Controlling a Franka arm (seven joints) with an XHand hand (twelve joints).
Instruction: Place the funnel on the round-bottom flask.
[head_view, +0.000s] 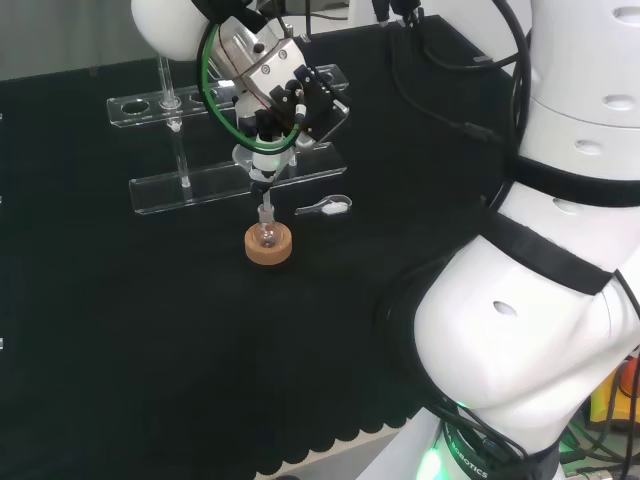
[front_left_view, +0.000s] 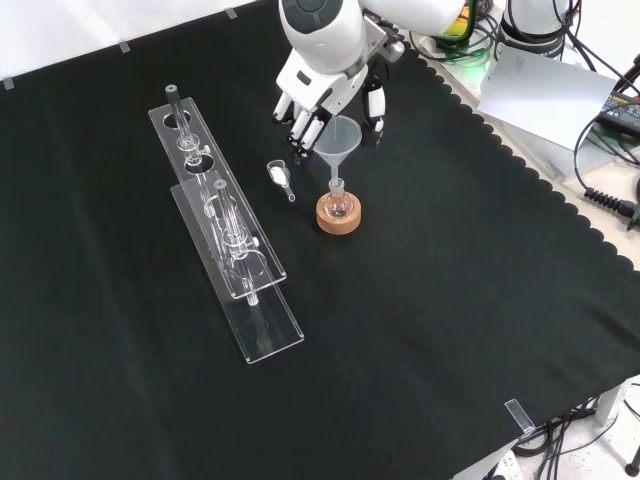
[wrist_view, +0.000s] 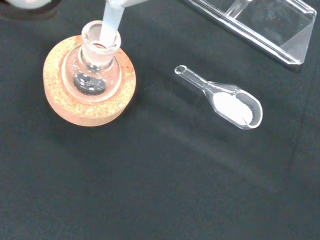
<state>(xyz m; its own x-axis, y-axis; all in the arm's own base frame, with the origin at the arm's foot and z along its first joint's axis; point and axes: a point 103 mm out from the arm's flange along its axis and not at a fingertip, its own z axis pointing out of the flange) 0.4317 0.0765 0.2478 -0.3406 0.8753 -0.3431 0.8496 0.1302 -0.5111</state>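
A small round-bottom flask sits upright in a cork ring stand near the middle of the cloth. The clear funnel hangs right above it. Its stem reaches down into the flask's neck. The hand comes in from the top of the front view, with fingers on one side of the funnel's cone and the thumb on the other, pinching it. In the head view the hand is directly over the flask.
A small clear scoop with white powder lies beside the cork stand, also close by in the wrist view as the scoop. One long clear two-level rack holding tubes stands to the left in the front view.
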